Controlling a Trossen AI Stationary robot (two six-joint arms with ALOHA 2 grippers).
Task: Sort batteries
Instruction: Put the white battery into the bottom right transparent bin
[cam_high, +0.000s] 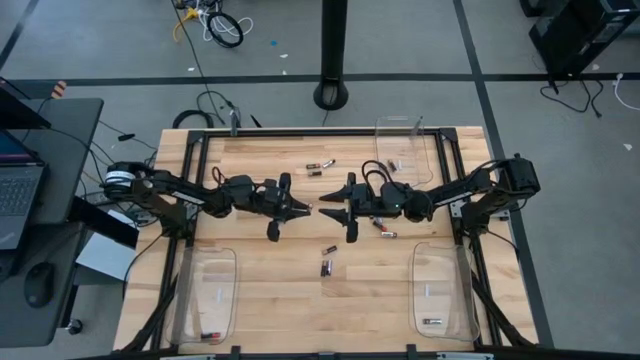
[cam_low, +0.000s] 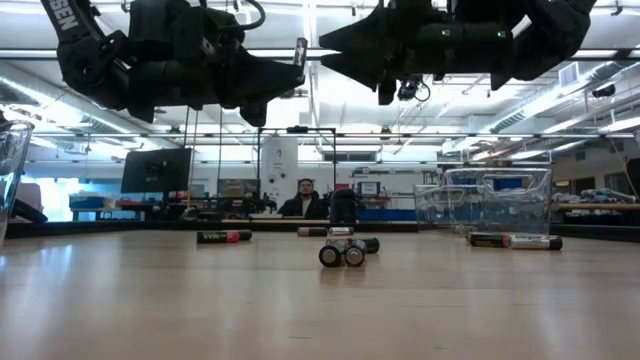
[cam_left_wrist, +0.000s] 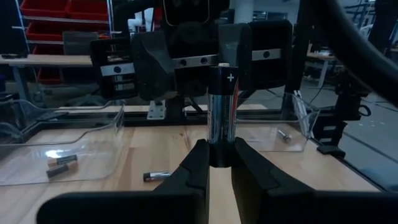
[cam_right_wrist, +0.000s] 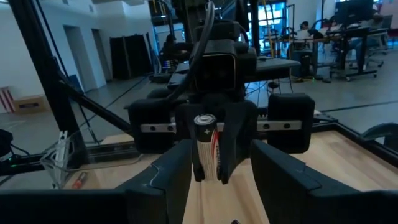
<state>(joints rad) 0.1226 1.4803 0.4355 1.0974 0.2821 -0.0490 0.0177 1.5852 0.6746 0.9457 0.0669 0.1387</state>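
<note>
My left gripper (cam_left_wrist: 221, 152) hangs over the middle of the table and is shut on one battery (cam_left_wrist: 222, 102), silvery with a dark and red wrap. My right gripper (cam_right_wrist: 219, 149) faces it from the table's right, open, its fingertips just short of that battery (cam_right_wrist: 206, 143). In the high view the two grippers meet tip to tip, left (cam_high: 306, 208) and right (cam_high: 323, 205). Loose batteries lie on the table by their sides: three (cam_high: 327, 258) just near of the grippers, some (cam_high: 386, 233) under the right arm, others (cam_high: 320, 165) farther off. My left gripper pinches the battery's lower end (cam_left_wrist: 221, 155) between its two fingertips (cam_left_wrist: 198, 163). The fingers come level from the table's left. The battery stands upright above them, plus end (cam_left_wrist: 222, 67) up, lifted clear of the table.
Clear trays sit at the near left (cam_high: 205, 295), near right (cam_high: 442, 290) and far right (cam_high: 408, 148); the near ones hold a battery each (cam_high: 210, 333) (cam_high: 432, 322). In the low view a person (cam_low: 305, 200) sits beyond the table. Loose batteries lie on the wood between the near trays.
</note>
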